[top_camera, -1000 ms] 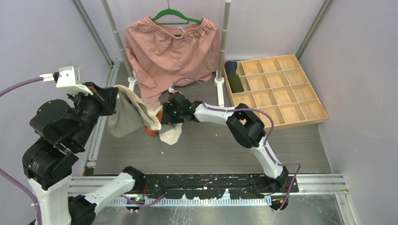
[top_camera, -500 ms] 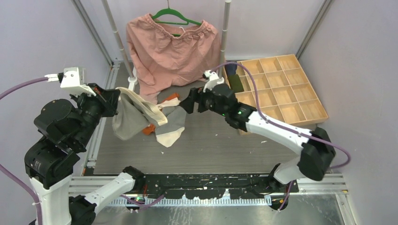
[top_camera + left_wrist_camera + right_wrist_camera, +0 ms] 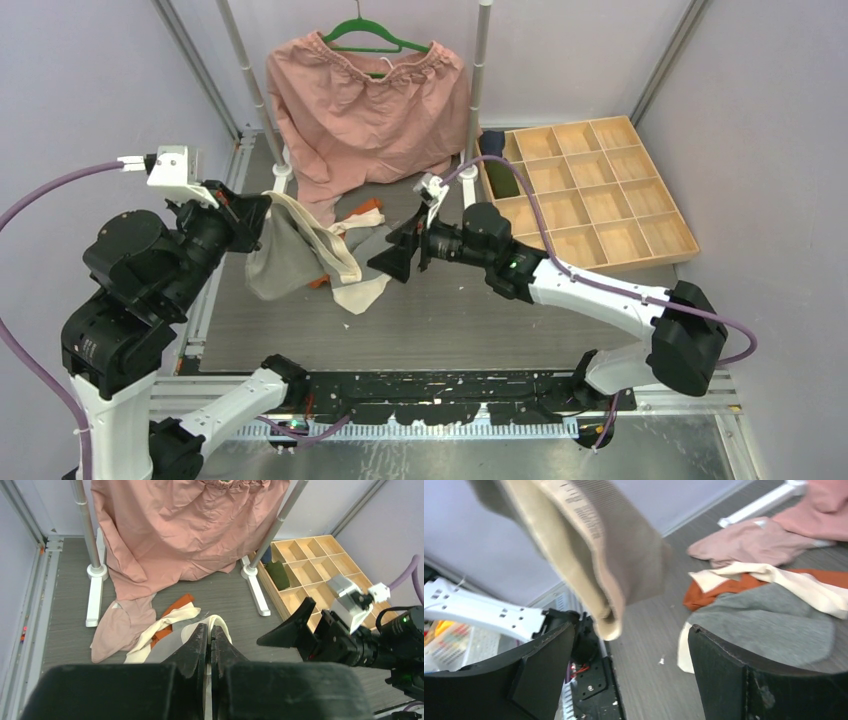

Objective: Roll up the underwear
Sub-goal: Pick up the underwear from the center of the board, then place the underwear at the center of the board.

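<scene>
- I have two hands: left hand (image 3: 210, 630), right hand (image 3: 400, 247).
- Underwear (image 3: 280, 262): I count four pieces.
- Rolls (image 3: 503, 180): two.
- Tray (image 3: 600, 263): one.
- Pink garment (image 3: 365, 110): one.
- Poles (image 3: 478, 90): two.

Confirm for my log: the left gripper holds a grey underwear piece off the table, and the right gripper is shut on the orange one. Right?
No. The right gripper is open and empty: the right wrist view shows its fingers spread wide, the orange underwear lying on the table. The left gripper does hold the grey underwear.
</scene>
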